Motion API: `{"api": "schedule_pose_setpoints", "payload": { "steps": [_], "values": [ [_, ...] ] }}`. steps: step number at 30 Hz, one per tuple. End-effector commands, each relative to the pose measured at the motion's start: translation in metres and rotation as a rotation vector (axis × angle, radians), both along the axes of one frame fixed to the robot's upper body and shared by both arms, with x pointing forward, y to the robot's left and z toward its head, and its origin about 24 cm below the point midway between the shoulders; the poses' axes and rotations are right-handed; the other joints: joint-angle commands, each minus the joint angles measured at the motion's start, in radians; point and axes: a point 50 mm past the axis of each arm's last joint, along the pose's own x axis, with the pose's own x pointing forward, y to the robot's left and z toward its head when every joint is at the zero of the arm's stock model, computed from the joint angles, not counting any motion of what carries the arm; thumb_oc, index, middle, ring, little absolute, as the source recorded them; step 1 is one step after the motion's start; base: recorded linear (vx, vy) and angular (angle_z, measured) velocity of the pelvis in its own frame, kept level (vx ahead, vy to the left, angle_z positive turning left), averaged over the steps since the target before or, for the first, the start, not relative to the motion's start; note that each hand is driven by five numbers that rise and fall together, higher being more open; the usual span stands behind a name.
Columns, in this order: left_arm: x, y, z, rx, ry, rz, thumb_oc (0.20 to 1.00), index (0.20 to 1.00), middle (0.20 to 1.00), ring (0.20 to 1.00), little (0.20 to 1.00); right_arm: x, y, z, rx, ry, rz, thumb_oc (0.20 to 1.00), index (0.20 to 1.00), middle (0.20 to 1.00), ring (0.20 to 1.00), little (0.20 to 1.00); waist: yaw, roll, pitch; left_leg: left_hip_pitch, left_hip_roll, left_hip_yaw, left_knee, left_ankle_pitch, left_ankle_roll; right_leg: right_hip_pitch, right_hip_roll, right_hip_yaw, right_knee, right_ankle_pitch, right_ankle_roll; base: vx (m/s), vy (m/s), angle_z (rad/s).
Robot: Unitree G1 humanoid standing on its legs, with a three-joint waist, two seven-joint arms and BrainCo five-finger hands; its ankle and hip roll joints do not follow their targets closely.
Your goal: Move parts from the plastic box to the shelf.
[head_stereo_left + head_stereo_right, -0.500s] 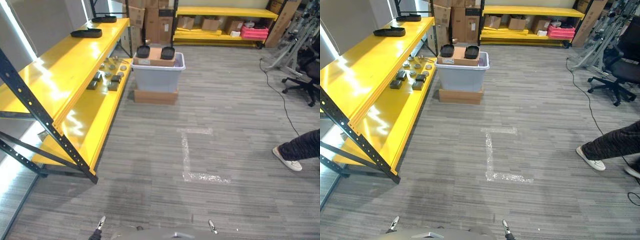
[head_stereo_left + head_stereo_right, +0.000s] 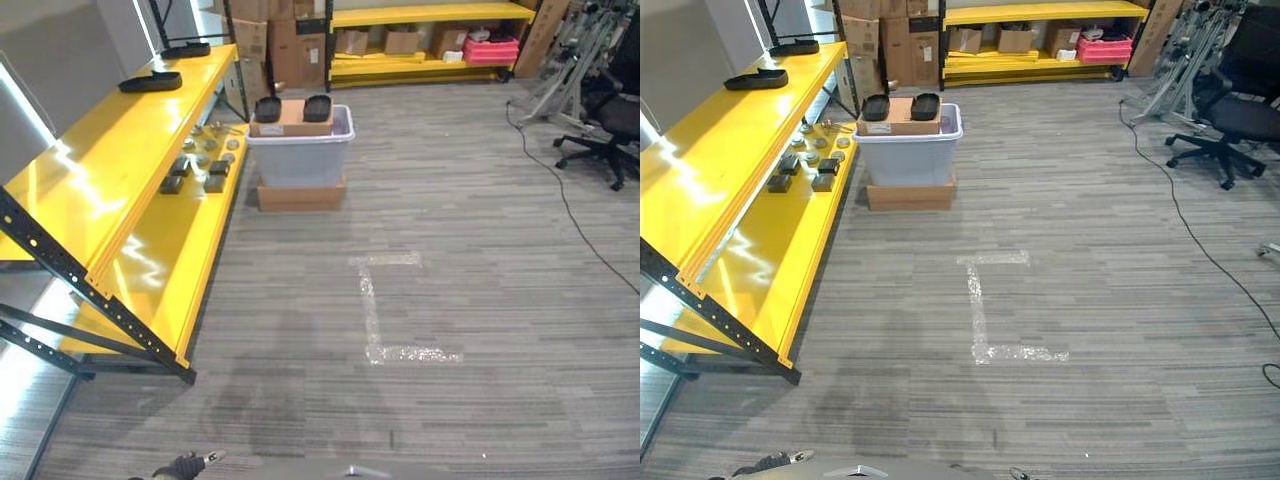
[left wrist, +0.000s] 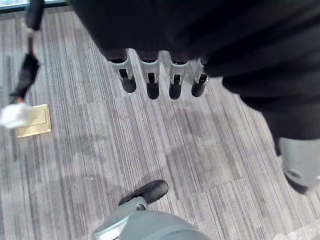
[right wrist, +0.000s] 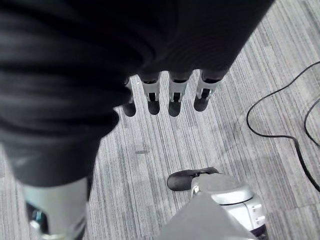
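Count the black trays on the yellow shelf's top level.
2. One black tray lies nearer on the top level of the yellow shelf; the second black tray lies at its far end. More may lie out of view.

Glossy yellow shelf (image 2: 120,170), translucent plastic box (image 2: 300,160)

The shelf (image 2: 120,190) is bright yellow, the box (image 2: 300,160) pale grey, the floor (image 2: 450,300) grey with thin stripes.

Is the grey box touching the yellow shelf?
Apart. The left eye view shows a strip of floor between the grey box and the yellow shelf.
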Motion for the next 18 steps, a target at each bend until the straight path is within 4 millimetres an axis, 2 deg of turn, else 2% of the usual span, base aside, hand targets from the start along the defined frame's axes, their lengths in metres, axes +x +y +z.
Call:
{"api": "schedule_pose_setpoints", "payload": {
  "steps": [1,7,12,15,18],
  "values": [
    [0.029,0.013,0.01,0.075,-0.116,0.015,1.0,1.0,1.0,1.0,1.0,0.011,-0.007,0.003,-0.044,-0.009,0.007,1.0,1.0,1.0,1.0,1.0,0.004,-0.053,-0.006,0.016,0.04,-0.038,-0.014,-0.02,-0.071,-0.004,-0.072,0.024,0.012,0.009,0.106,0.0,0.0,0.0],
    [0.036,0.01,0.011,0.109,-0.142,-0.067,1.0,1.0,1.0,1.0,1.0,0.022,-0.006,0.005,-0.049,-0.061,0.003,1.0,1.0,1.0,1.0,1.0,-0.002,-0.057,-0.003,0.018,0.039,-0.023,-0.01,-0.027,-0.067,-0.011,-0.072,0.044,0.015,0.013,0.108,-0.02,0.0,-0.08],
    [0.034,0.013,0.011,0.114,-0.131,-0.078,1.0,1.0,1.0,1.0,1.0,0.011,-0.007,0.004,-0.056,-0.016,0.002,1.0,1.0,1.0,1.0,1.0,-0.008,-0.053,-0.01,0.028,0.039,-0.015,-0.011,-0.033,-0.064,-0.006,-0.071,0.054,0.015,0.011,0.109,0.0,0.017,-0.08],
    [0.034,0.008,0.01,0.032,-0.139,0.0,1.0,1.0,1.0,1.0,1.0,0.007,-0.009,0.004,-0.055,-0.003,-0.011,1.0,1.0,1.0,1.0,1.0,-0.011,-0.048,-0.014,0.029,0.037,-0.012,-0.013,-0.033,-0.062,-0.006,-0.073,0.056,0.012,0.013,0.112,-0.01,0.03,-0.09],
    [0.035,0.007,0.01,0.019,-0.145,-0.013,1.0,1.0,1.0,1.0,1.0,0.005,-0.007,0.003,-0.03,0.01,-0.011,1.0,1.0,1.0,1.0,1.0,-0.008,-0.047,-0.017,0.03,0.035,-0.011,-0.013,-0.036,-0.059,-0.007,-0.076,0.055,0.012,0.015,0.114,0.0,0.012,-0.01]
  ]
}}
